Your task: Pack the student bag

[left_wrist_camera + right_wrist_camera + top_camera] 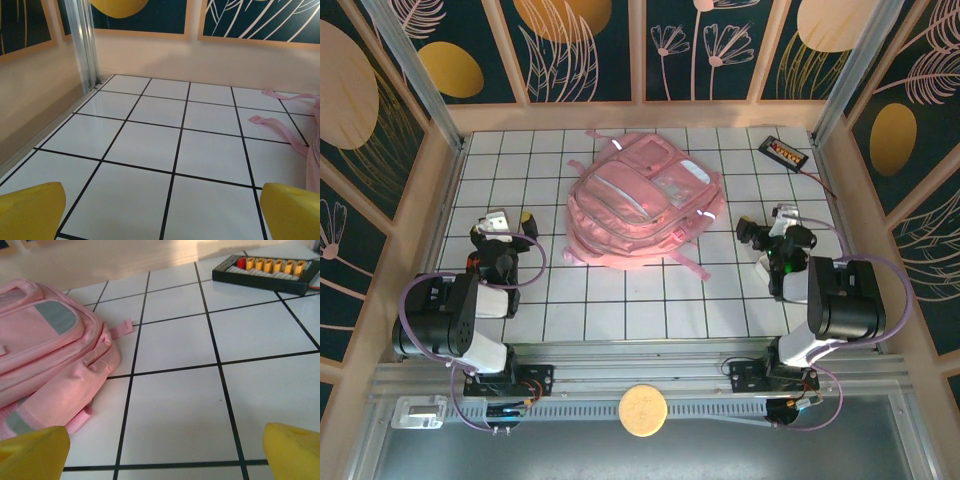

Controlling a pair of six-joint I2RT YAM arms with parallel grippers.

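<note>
Student bag (642,205): lies flat on the far middle of the white tiled table (620,310), front pockets up. It sits between the two arms, and neither arm touches it.
Straps (280,127): loose pink ends trail off the bag onto the tiles.
Left gripper (510,218): jaws spread wide, with nothing between the yellow fingertips (30,210). It sits left of the bag over bare tiles, and a strap end lies ahead to its right.
Right gripper (770,228): jaws equally wide and empty. It sits right of the bag, whose side is ahead to its left.
Between grippers and bag: bare tiles.
Connector board (785,153): black, with a row of orange plugs and one red one. It lies in the far right corner, well apart from the bag.
Near rail: a round tan disc (642,410) rests between the arm bases.
</note>
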